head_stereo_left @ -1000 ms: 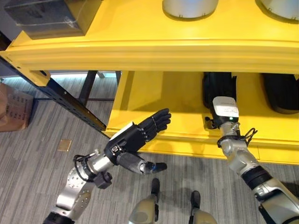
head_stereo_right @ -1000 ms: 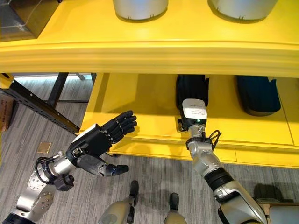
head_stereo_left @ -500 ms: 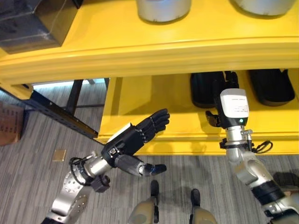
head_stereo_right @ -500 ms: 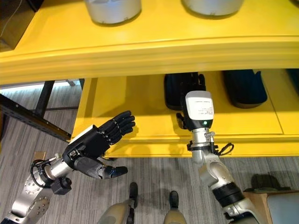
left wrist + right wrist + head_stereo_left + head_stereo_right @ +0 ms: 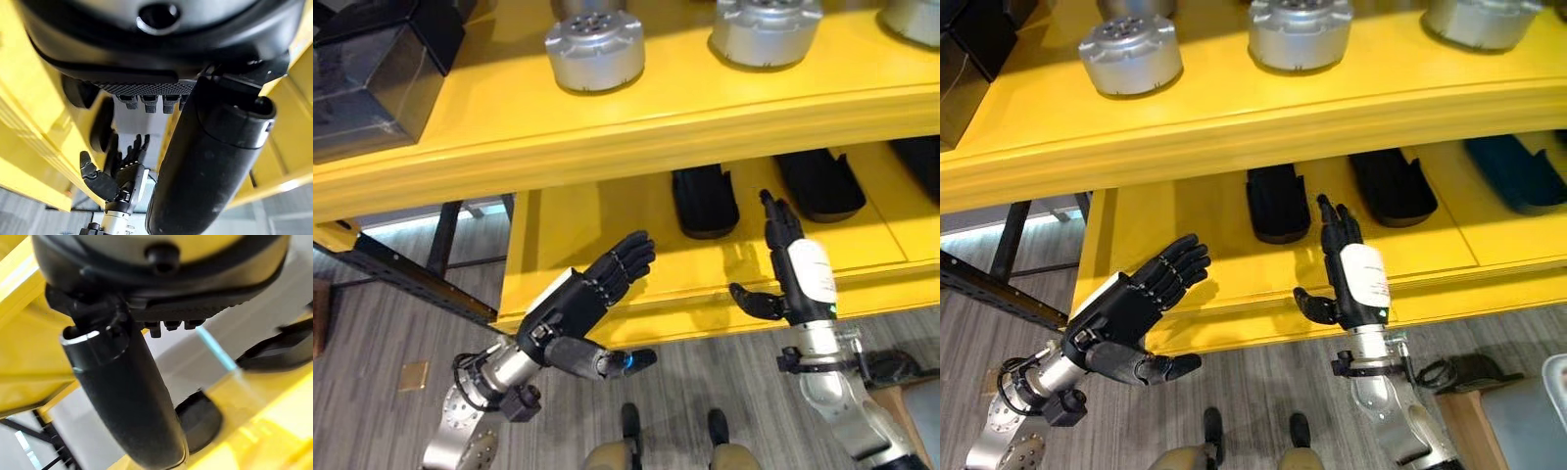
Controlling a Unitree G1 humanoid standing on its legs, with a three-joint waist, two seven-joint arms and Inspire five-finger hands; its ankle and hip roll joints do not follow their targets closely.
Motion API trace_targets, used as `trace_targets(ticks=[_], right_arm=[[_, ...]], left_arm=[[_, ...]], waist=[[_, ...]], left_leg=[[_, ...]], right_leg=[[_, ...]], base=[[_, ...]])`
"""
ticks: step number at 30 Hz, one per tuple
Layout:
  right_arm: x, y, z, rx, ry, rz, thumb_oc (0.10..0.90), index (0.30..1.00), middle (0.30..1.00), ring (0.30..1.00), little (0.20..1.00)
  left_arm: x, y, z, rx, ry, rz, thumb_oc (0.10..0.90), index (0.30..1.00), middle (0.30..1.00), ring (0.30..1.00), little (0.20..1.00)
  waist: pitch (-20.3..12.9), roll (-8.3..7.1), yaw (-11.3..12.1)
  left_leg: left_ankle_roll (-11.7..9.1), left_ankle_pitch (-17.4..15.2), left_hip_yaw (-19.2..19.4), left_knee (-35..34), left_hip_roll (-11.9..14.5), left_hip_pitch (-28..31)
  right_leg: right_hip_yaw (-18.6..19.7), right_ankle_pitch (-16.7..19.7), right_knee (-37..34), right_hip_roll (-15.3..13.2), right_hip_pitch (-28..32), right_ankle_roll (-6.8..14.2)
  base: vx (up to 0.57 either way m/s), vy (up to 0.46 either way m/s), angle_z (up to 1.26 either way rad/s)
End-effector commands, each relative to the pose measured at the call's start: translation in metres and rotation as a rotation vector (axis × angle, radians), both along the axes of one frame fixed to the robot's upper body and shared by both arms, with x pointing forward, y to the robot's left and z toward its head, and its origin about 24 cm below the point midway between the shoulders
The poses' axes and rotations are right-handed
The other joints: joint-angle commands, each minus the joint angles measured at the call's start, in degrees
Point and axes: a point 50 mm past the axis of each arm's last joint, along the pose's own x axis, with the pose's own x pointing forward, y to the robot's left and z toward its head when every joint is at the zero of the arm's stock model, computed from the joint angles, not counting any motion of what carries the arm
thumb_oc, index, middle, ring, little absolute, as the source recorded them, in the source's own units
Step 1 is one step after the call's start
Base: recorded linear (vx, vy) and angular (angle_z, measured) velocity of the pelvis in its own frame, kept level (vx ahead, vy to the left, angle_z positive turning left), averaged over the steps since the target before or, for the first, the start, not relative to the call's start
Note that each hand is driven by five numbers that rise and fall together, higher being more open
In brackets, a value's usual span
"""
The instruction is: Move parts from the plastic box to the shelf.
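Observation:
A yellow shelf (image 5: 636, 132) has two levels. On the upper level stand round silver parts (image 5: 595, 47) (image 5: 766, 27). The lower level (image 5: 1214, 245) holds long black parts (image 5: 705, 201) (image 5: 819, 184) lying side by side, with a dark blue one (image 5: 1518, 171) further right. My right hand (image 5: 791, 269) is upright in front of the lower level's front lip. It is open and holds nothing, and its fingers point up just right of the leftmost black part. My left hand (image 5: 585, 299) hovers open and empty to the left, palm turned inward, over the lower level's front edge.
A dark box (image 5: 372, 73) sits at the upper level's left end. A black metal rack leg (image 5: 406, 279) slants across the grey carpet on the left. The corner of a grey container (image 5: 1538, 411) on a wooden edge shows at the lower right.
The camera has tilted up, so more of the upper level shows. My right hand has drawn back from the black part on the lower level and now stands open. The left hand has barely moved.

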Motion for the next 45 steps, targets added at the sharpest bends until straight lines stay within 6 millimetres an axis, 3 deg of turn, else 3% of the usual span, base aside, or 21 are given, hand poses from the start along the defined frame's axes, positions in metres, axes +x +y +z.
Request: trace_targets(ticks=[1,4,6,8,14,17,20,23,30,32,37,38,41,43,45], right_arm=[[0.006,0.005,0.035,0.078,-0.172,0.064,0.900,1.000,1.000,1.000,1.000],[0.004,0.003,0.029,0.128,-0.146,0.051,0.900,1.000,1.000,1.000,1.000],[0.003,0.007,0.028,0.151,-0.159,0.095,0.900,1.000,1.000,1.000,1.000],[0.008,0.022,0.039,0.218,-0.266,0.153,0.900,1.000,1.000,1.000,1.000],[0.009,0.031,0.042,0.312,-0.361,0.158,0.900,1.000,1.000,1.000,1.000],[0.013,0.036,0.044,0.310,-0.380,0.168,0.900,1.000,1.000,1.000,1.000],[0.017,0.038,0.046,0.313,-0.383,0.150,0.900,1.000,1.000,1.000,1.000],[0.020,0.034,0.050,0.294,-0.393,0.116,0.900,1.000,1.000,1.000,1.000],[0.024,0.010,0.053,0.289,-0.381,0.021,0.900,1.000,1.000,1.000,1.000],[0.024,0.001,0.043,0.304,-0.309,-0.024,0.900,1.000,1.000,1.000,1.000],[0.022,-0.004,0.033,0.307,-0.249,-0.028,0.900,1.000,1.000,1.000,1.000],[0.022,-0.006,0.025,0.332,-0.180,-0.017,0.900,1.000,1.000,1.000,1.000],[0.020,-0.007,0.018,0.321,-0.149,-0.005,0.900,1.000,1.000,1.000,1.000],[0.019,-0.007,0.014,0.341,-0.111,0.019,0.900,1.000,1.000,1.000,1.000],[0.020,-0.006,0.012,0.362,-0.076,0.066,0.900,1.000,1.000,1.000,1.000]], left_arm=[[0.000,-0.003,0.023,-0.063,-0.179,-0.075,0.900,1.000,1.000,1.000,1.000],[0.002,-0.009,0.023,-0.059,-0.181,-0.103,0.900,1.000,1.000,1.000,1.000],[0.003,-0.012,0.022,-0.049,-0.183,-0.070,0.900,1.000,1.000,1.000,1.000],[0.002,-0.017,0.020,-0.011,-0.208,-0.016,0.900,1.000,1.000,1.000,1.000],[0.005,-0.012,0.016,0.002,-0.229,0.007,0.900,1.000,1.000,1.000,1.000],[0.006,-0.007,0.018,-0.016,-0.247,0.057,0.900,1.000,1.000,1.000,1.000],[0.005,-0.003,0.021,-0.038,-0.252,0.081,0.900,1.000,1.000,1.000,1.000],[0.004,0.000,0.027,-0.077,-0.271,0.089,0.900,1.000,1.000,1.000,1.000],[0.008,-0.005,0.029,-0.104,-0.227,0.045,0.900,1.000,1.000,1.000,1.000],[0.009,-0.010,0.027,-0.121,-0.213,0.037,0.900,1.000,1.000,1.000,1.000],[0.011,-0.017,0.027,-0.129,-0.224,0.028,0.900,1.000,1.000,1.000,1.000],[0.015,-0.020,0.029,-0.130,-0.239,0.040,0.900,1.000,1.000,1.000,1.000],[0.019,-0.022,0.030,-0.118,-0.244,0.042,0.900,1.000,1.000,1.000,1.000],[0.019,-0.023,0.028,-0.111,-0.236,0.052,0.900,1.000,1.000,1.000,1.000],[0.018,-0.017,0.026,-0.102,-0.224,0.087,0.900,1.000,1.000,1.000,1.000]], waist=[[-5.53,-1.74,-1.28],[-5.03,-2.28,-2.03],[-4.47,-2.72,-1.34],[-3.85,-3.03,1.00],[-3.67,-1.90,2.72],[-4.06,-1.50,3.56],[-4.60,-1.70,3.82],[-5.78,-1.49,3.09],[-7.01,-1.97,0.48],[-7.30,-1.94,-1.40],[-7.23,-1.56,-3.64],[-7.14,-1.50,-4.92],[-7.26,-1.78,-5.82],[-7.20,-1.82,-5.33],[-6.71,-2.01,-3.94]], left_leg=[[0.95,-8.62,2.11,0.97,-0.33,4.94],[1.16,-8.91,4.25,0.85,-0.52,5.37],[0.70,-8.75,9.22,0.47,0.32,6.49],[0.96,-9.89,17.20,1.91,2.18,7.74],[2.89,-10.82,20.78,7.83,4.31,4.47],[1.40,-10.04,23.51,8.30,5.80,4.27],[-0.23,-9.06,25.48,8.12,7.11,4.62],[-1.59,-7.68,26.80,6.71,8.44,5.83],[-3.08,-6.25,27.77,6.88,10.63,6.13],[-4.49,-3.69,28.14,7.74,12.26,5.91],[-6.47,-0.24,28.52,8.16,14.31,5.67],[-7.88,2.23,28.09,8.63,15.71,5.67],[-8.44,2.88,26.52,9.93,16.07,5.68],[-8.03,1.68,22.12,11.82,14.33,4.60],[-5.63,-0.05,14.97,14.49,10.64,2.23]], right_leg=[[0.33,-1.07,1.01,-0.92,-1.01,1.76],[-0.52,-0.28,0.89,-1.69,-1.54,2.61],[-7.49,-0.02,1.81,-3.17,-1.86,3.85],[-18.33,-1.09,7.66,-7.17,-3.18,5.69],[-21.62,-3.32,20.51,-12.57,-4.49,2.56],[-24.37,-4.64,16.99,-11.37,-2.26,1.75],[-26.58,-3.35,11.06,-9.70,0.45,2.19],[-27.07,-2.96,7.03,-7.84,1.71,2.39],[-25.44,-4.17,5.88,-4.67,1.37,-0.16],[-23.59,-4.95,5.41,-2.68,0.70,-1.58],[-21.72,-5.54,4.95,-0.48,-0.70,-2.96],[-20.33,-5.87,4.55,1.06,-1.37,-3.98],[-18.62,-5.80,3.72,2.32,-1.57,-4.75],[-15.93,-5.54,3.20,3.02,-1.57,-4.93],[-11.59,-4.42,2.79,3.62,-1.82,-5.54]], base=[[-0.05,0.142,-0.16],[-0.05,0.134,-0.15],[-0.09,0.070,-0.56],[-0.12,0.006,-2.11],[-0.05,-0.098,-0.99],[0.00,-0.211,-0.59],[0.07,-0.242,-0.65],[0.18,-0.371,-0.80],[0.16,-0.255,-0.56],[0.20,-0.295,-0.47],[0.11,-0.228,-0.46],[0.12,-0.260,-0.61],[0.10,-0.192,-0.50],[0.11,-0.120,-0.44],[0.08,-0.090,-0.98]])
